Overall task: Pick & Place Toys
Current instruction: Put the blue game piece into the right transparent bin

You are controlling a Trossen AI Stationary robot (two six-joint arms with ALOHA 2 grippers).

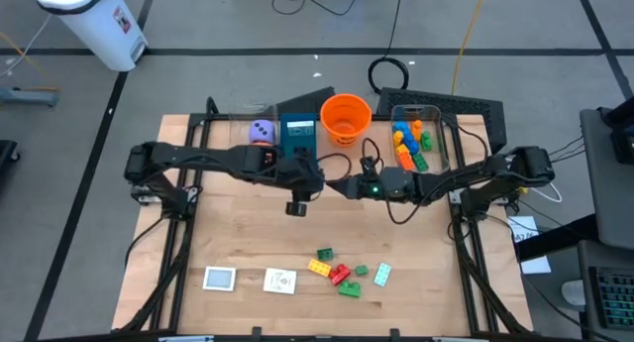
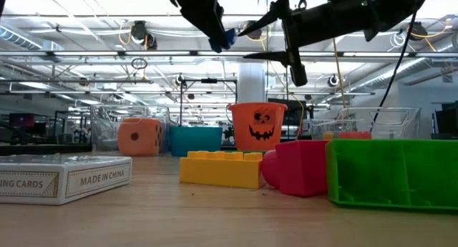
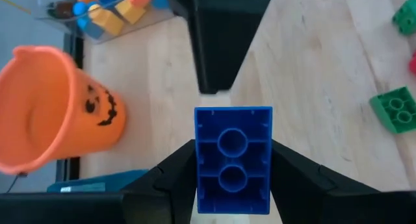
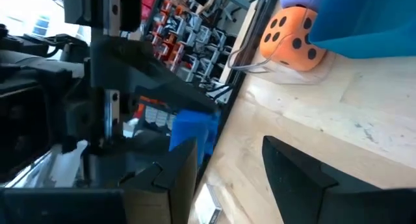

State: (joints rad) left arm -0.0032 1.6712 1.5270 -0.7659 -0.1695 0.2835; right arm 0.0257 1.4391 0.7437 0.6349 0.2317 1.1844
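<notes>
A: Starting with the left gripper (image 3: pixel 233 185). Clamped on a blue brick (image 3: pixel 233 143), one dark finger on each long side. Hollow underside turned to the wrist camera, two round tubes inside, glossy moulded plastic, crisp edges. Held up in the air over the middle of the pale wooden table (image 1: pixel 238 233), just in front of the teal box (image 1: pixel 297 134).

B: Agreed. Right gripper (image 4: pixel 237 178) close by, facing the left one, fingers parted with bare wood showing between them, nothing held. Any writing anywhere?

A: Yep, on the white card box (image 2: pixel 64 179) in the low view: "MADE IN CHINA" on one side, plus "ING CARDS", cut off at the frame edge. Another flat white card (image 1: pixel 280 281) just beside it near the front edge, print too small to read.

B: Also a black jack-o'-lantern face on the orange bucket (image 1: pixel 345 119). Smooth, round, tapered, at the back next to the teal box.

A: Rest of the toys: a loose pile of bricks (image 1: pixel 342 271) right of the cards, red, yellow and green, studded tops. More bricks heaped in a clear bin (image 1: pixel 416 107) at back right. Purple die (image 1: pixel 261 132) with dark pips in the other clear bin (image 1: pixel 233 124) at back left. Orange die (image 4: pixel 289 32), rounded corners, black pips, probably in that same bin, hard to say through the clear wall.
</notes>
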